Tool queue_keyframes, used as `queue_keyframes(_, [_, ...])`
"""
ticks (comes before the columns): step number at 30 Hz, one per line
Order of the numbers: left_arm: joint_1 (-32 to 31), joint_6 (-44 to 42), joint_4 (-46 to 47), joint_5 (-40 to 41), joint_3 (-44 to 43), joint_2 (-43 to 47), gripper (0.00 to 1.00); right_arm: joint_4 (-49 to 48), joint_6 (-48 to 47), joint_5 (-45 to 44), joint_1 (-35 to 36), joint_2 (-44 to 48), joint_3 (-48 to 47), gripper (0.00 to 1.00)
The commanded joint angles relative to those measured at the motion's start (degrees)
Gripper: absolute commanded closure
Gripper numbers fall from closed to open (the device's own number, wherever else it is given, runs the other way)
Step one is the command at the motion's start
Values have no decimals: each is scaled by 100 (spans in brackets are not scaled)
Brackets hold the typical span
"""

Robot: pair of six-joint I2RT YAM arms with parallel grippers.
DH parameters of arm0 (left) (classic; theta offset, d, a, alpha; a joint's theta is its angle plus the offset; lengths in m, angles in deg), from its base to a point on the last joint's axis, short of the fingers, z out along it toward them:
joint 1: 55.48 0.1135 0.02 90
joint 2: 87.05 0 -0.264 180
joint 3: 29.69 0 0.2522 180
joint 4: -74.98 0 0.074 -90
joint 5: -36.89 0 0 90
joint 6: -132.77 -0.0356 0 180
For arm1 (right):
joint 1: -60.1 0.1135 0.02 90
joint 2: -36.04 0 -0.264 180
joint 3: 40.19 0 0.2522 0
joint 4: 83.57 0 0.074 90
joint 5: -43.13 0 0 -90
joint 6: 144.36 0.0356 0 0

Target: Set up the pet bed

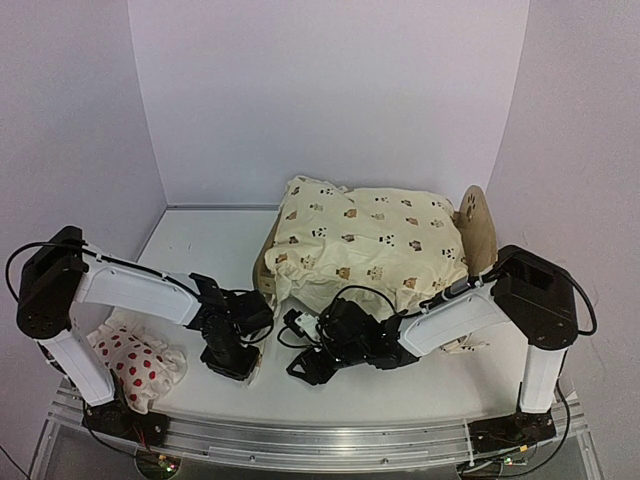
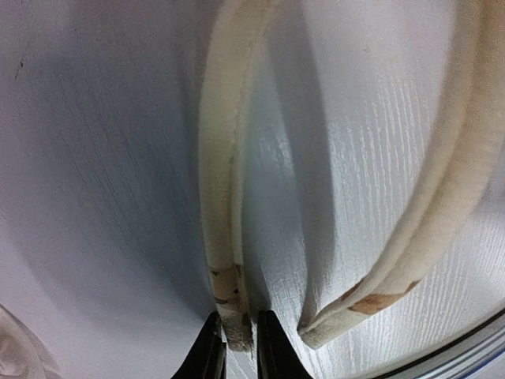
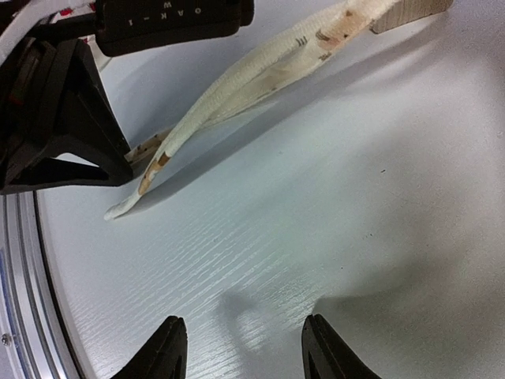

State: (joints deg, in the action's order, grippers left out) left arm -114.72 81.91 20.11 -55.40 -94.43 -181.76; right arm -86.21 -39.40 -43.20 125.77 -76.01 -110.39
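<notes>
Top external view: the pet bed [image 1: 478,225], a small light-wood frame with a rounded headboard, stands at the back of the white table [image 1: 200,250], almost wholly covered by the cream animal-print cushion [image 1: 370,245]. Both grippers work in front of the pet bed: the left gripper [image 1: 238,368] off its near left corner, the right gripper [image 1: 308,368] before its near edge. The white pillow with red spots [image 1: 140,365] lies well to the left of the pet bed. Left wrist view: the jaws are pinched narrow on the very end of one cream fabric tie [image 2: 221,174]; a second cream tie [image 2: 442,213] lies loose beside it. Caution: the hold covers only the tip, so a pull may slip it free. A hard pull may drag the cushion off the frame or shift the pet bed itself. Right wrist view: the fingers [image 3: 170,347] stand wide apart over bare table, holding nothing. The arms sit close together here; watch for contact. The pet bed touches neither gripper; only a sliver of its wood shows, at the top edge.
</notes>
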Motion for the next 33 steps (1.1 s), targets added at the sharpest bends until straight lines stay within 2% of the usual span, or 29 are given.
queue_keyframes(1, [-289,349,-533,899,-239,-647,88,-31,-96,-59,29,157,28,48])
queue_keyframes(6, [-329,492,-703,1307,-337,-820,100,-31,-126,-82,17,199,41,48])
queue_keyframes(18, [-308,231,-581,1851,-880,71,100,-332,-89,-764,-47,581,180,51])
queue_keyframes(28, [-287,-13,-386,2455,-1436,143,100,-1569,263,-1567,-247,534,441,52])
queue_keyframes(33, [-126,-157,20,2614,-1426,262,100,-2230,209,-1629,-459,182,419,59])
